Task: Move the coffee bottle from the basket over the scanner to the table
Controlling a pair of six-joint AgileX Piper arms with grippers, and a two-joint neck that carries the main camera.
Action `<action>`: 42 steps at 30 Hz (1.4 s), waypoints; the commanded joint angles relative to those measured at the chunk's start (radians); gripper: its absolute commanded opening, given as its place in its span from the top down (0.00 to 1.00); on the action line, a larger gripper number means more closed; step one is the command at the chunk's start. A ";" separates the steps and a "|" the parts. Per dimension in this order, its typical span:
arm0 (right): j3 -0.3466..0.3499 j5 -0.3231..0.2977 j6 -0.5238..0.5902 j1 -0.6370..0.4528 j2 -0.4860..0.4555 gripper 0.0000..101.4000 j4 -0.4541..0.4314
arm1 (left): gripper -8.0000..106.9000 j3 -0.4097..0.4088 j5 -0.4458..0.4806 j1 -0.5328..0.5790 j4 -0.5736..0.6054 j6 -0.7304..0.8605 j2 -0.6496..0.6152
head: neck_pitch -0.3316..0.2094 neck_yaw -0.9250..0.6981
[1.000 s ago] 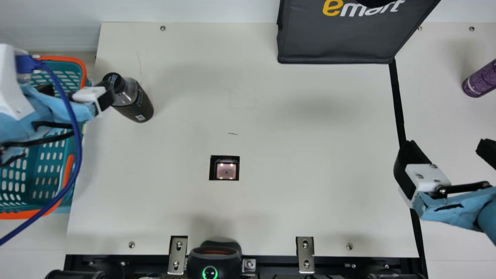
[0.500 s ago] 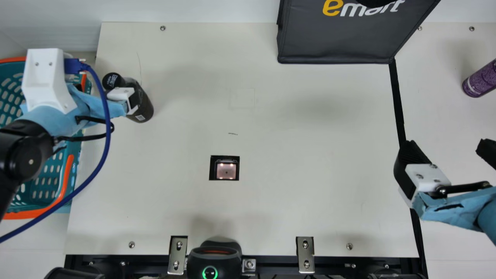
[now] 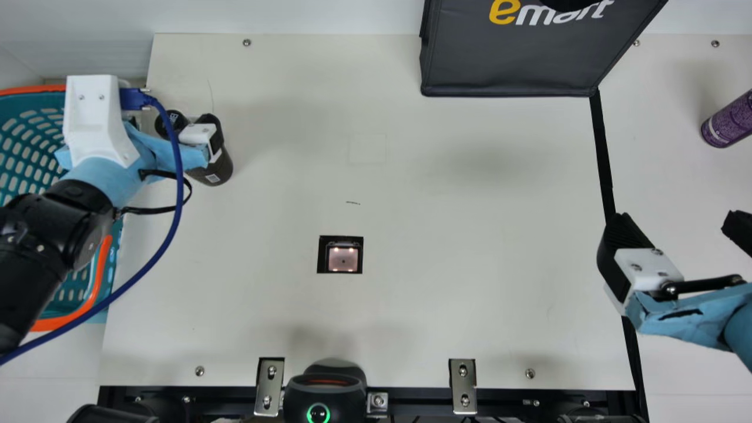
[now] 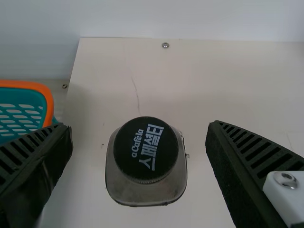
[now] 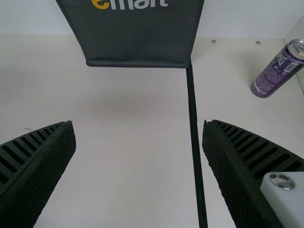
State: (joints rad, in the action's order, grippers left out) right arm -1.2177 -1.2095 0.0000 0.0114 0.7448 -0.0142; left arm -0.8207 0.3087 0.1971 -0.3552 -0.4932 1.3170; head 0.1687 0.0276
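Overall, at the near edge of the cream table [image 3: 470, 235], a black device with a glowing green ring [image 3: 320, 393] sits between two metal brackets [image 3: 269, 385]; a little farther in, a lit scanner window [image 3: 342, 258] lies set into the tabletop. To the right, the right gripper [image 3: 675, 220] hangs over the black strip [image 3: 603, 158] with its fingers spread and nothing between them. The basket [image 3: 35, 89], teal with an orange rim, runs along the table's left edge. The left arm and its blue cable [image 3: 176, 200] cross above it, the cable looping over the corner of the table and partly masking the bottle. Past that loop, the coffee bottle [image 3: 217, 173] stands upright on the table, just beside the basket, with the left gripper [image 3: 176, 132] at it. The main view gives the bottle's dark side and label; the left wrist view looks down on its black cap [image 4: 146, 149], with the gripper open, one finger on each side and a gap to both. A broad span of tabletop separates bottle and right gripper. Farthest back are a dark bag [image 3: 505, 67] and, at far right, a purple can [image 3: 728, 120].
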 commanded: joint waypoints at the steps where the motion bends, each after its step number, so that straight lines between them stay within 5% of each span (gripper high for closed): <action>1: 0.000 0.000 0.000 0.000 0.000 0.06 0.000 | 0.15 0.003 -0.014 0.003 -0.018 -0.026 0.007 | -0.030 0.000; 3: 0.000 0.000 0.000 0.000 0.000 0.06 0.000 | 0.15 0.006 -0.025 0.004 -0.036 -0.047 0.015 | -0.030 0.000; 18: 0.000 0.001 0.000 0.000 0.000 0.06 0.000 | 1.00 0.009 -0.038 0.028 -0.113 -0.169 -0.006 | -0.030 0.000; 42: 0.000 0.001 0.000 0.000 0.000 0.06 0.000 | 1.00 -0.073 0.392 0.414 -0.217 -0.433 -0.197 | -0.030 0.000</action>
State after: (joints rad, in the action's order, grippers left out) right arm -1.2177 -1.2086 0.0000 0.0114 0.7448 -0.0142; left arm -0.8919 0.6687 0.5712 -0.5643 -0.9103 1.1225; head 0.1687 0.0276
